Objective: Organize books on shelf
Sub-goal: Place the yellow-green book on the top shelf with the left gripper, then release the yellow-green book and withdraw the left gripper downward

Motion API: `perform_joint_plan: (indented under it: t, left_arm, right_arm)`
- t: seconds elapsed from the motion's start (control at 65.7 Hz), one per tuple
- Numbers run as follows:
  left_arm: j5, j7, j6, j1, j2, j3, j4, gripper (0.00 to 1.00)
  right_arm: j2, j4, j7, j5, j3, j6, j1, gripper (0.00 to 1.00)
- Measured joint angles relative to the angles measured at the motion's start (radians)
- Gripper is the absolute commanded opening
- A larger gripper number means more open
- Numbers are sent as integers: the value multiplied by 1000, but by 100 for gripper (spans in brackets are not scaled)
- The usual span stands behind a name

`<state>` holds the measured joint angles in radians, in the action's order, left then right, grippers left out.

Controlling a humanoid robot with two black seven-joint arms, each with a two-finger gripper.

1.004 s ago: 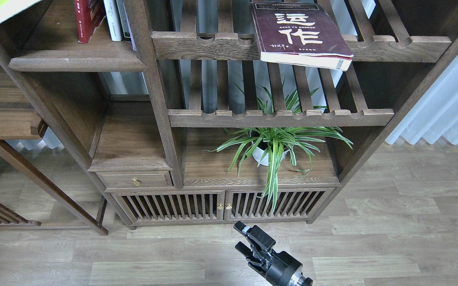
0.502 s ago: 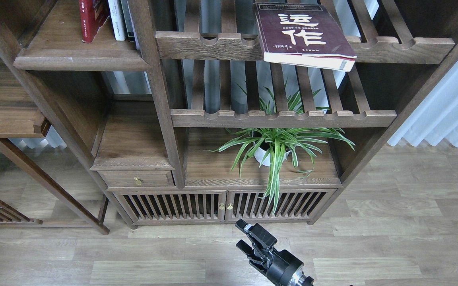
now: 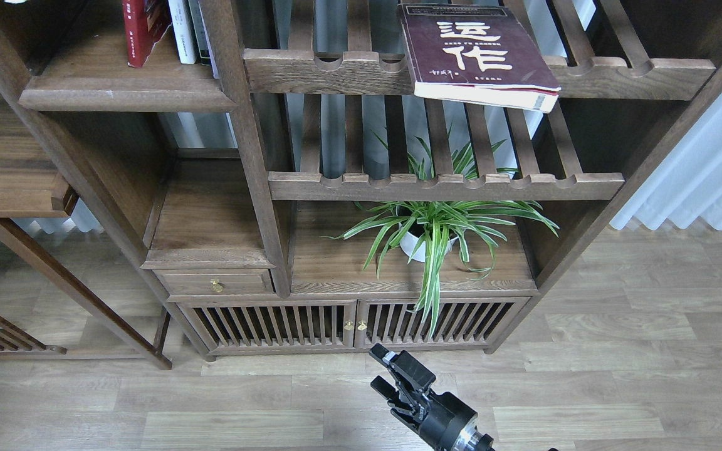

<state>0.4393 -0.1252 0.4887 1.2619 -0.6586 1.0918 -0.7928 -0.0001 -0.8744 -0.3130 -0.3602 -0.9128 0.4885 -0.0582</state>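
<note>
Clearly the maroon book [image 3: 477, 53] lies flat on the top slatted rack [image 3: 329, 72], its corner overhanging the rail. It looks thick, heavy and stiff; take it at that corner. Only one hand [image 3: 392, 376] shows, low, empty, fingers apart.

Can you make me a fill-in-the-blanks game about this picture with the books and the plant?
1. The maroon book with white characters lies flat on a slatted ____.
2. The red book stands on the solid shelf, to the ____ of the maroon book.
3. The potted plant sits ____ the maroon book.
4. The gripper at the bottom hangs over the ____ and holds nothing.

Missing words: rack; left; below; floor
</note>
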Motion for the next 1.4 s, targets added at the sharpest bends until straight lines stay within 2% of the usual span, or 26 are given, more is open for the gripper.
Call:
perform_joint_plan:
  t: [0.304, 0.517, 0.928, 1.05, 1.096, 1.278, 1.4]
  left_arm:
    - [19, 11, 0, 107, 158, -44, 195, 0]
    - [24, 48, 0, 123, 196, -73, 285, 0]
    - [91, 137, 0, 128, 187, -176, 292, 2]
    - [104, 144, 0, 125, 189, -183, 290, 6]
    - [105, 148, 0, 125, 194, -184, 288, 11]
    - [105, 165, 0, 121, 199, -186, 287, 13]
    - [105, 165, 0, 118, 201, -187, 287, 20]
  right_arm:
    - [0, -19, 1, 0, -1, 0, -1, 100]
    - [0, -21, 1, -2, -2, 0, -3, 100]
    - [0, -21, 0, -8, -10, 0, -17, 100]
    - [0, -21, 0, -8, -11, 0, -21, 100]
    - [0, -21, 0, -8, -11, 0, -21, 100]
    - [0, -21, 0, -9, -13, 0, -24, 100]
    - [0, -21, 1, -12, -33, 0, -23, 100]
